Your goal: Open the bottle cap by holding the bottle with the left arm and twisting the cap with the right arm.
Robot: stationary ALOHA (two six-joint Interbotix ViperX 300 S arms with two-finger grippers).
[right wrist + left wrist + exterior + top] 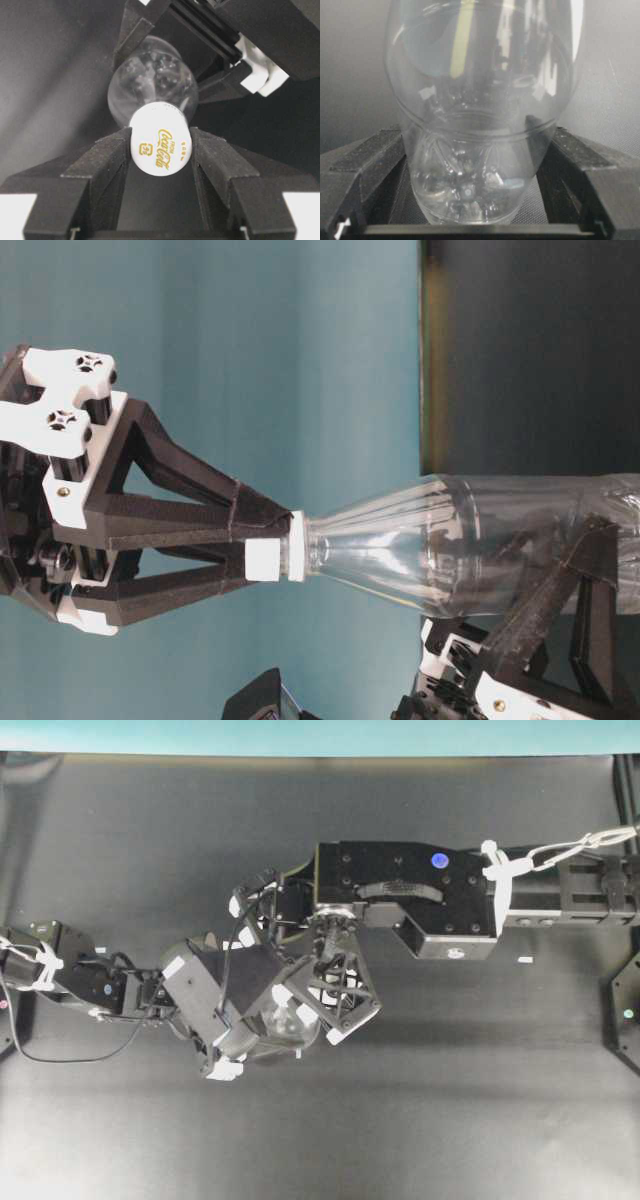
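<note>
Closest in the right wrist view, the right claw (pixel 161 145) has its 2 black fingers (pixel 102 160) pressed against opposite sides of the bottle cap (pixel 161 138), a white round cap with gold Coca-Cola lettering on its top; the jaws stand partly closed, gripping the cap. Beyond the cap the clear bottle (pixel 150 80) widens away from the camera toward the dark table (pixel 45 75). In the table-level view, which is turned on its side, the same claw (pixel 268 543) pinches the cap (pixel 275 560) between its triangular open-frame fingers (pixel 200 505), with the bottle's neck and shoulder (pixel 430 550) running away from it. In the left wrist view the left claw (pixel 480 170) is spread wide around the lower body of the bottle (pixel 480 100), 1 finger (pixel 362 165) on each side touching the clear plastic, so it holds the bottle upright on the table (pixel 615 90). From overhead, the left arm (pixel 110 985) reaches in from the left and the right arm (pixel 430 895) from the right, both meeting at the bottle (pixel 285 1025) near the middle of the table (pixel 150 830). A tiny white scrap (pixel 524 960) lies well apart, to the right.
</note>
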